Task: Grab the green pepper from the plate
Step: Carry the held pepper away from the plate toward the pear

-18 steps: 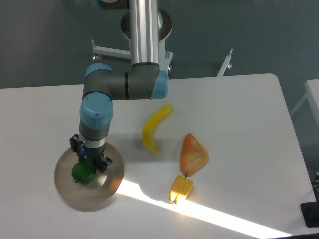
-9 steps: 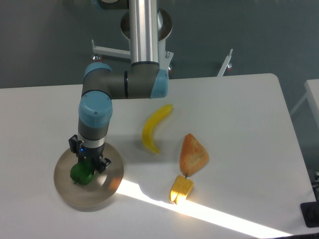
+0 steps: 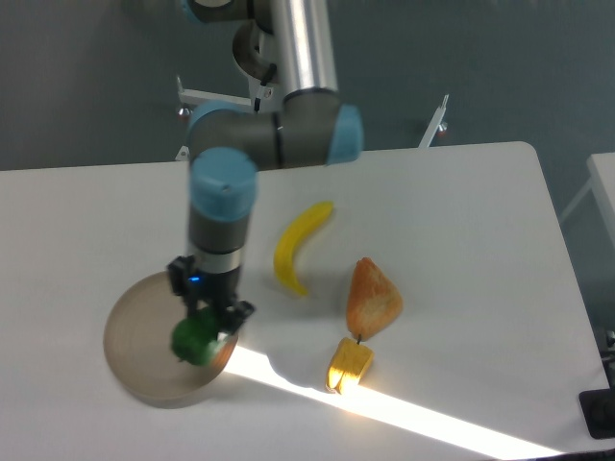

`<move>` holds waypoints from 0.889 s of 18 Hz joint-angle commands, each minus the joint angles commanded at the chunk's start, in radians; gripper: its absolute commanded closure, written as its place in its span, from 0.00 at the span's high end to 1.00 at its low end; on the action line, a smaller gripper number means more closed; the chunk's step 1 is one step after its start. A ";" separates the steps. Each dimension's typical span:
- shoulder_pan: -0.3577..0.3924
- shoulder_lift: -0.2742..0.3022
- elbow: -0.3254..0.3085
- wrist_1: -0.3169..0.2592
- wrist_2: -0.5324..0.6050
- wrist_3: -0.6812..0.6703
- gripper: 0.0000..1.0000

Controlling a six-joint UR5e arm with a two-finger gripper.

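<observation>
— What is seen at the gripper (image 3: pixel 209 322) right now?

— It is pointed down at a slight tilt from the blue-capped wrist, and its two dark fingers are closed against the sides of the green pepper (image 3: pixel 195 340). The pepper is pinched between them, with most of its glossy body showing below the fingertips.

— And where is the pepper placed in relation to the plate (image 3: pixel 144 336)?

— It is seen over the right-hand part of the plate, close to the rim on the side facing the bright strip of light. It is not resting on the plate but held well clear of it.

— What is made out around the plate?

— The plate is set at the near left of the white table (image 3: pixel 461 221). Its bare tan surface is exposed to the left of the pepper. A banana (image 3: pixel 296 247) is laid to the right of the arm, well apart from the plate. Further right, a wedge of orange-brown bread (image 3: pixel 373 297) is found, and just below it a small yellow pepper (image 3: pixel 350 364) is lying at the edge of the sunlit band that is cast diagonally across the tabletop.
</observation>
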 joint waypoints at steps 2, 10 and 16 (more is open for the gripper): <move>0.045 0.002 0.014 -0.016 0.014 0.063 0.44; 0.180 -0.008 0.061 -0.019 0.040 0.195 0.44; 0.206 -0.011 0.066 -0.019 0.077 0.244 0.44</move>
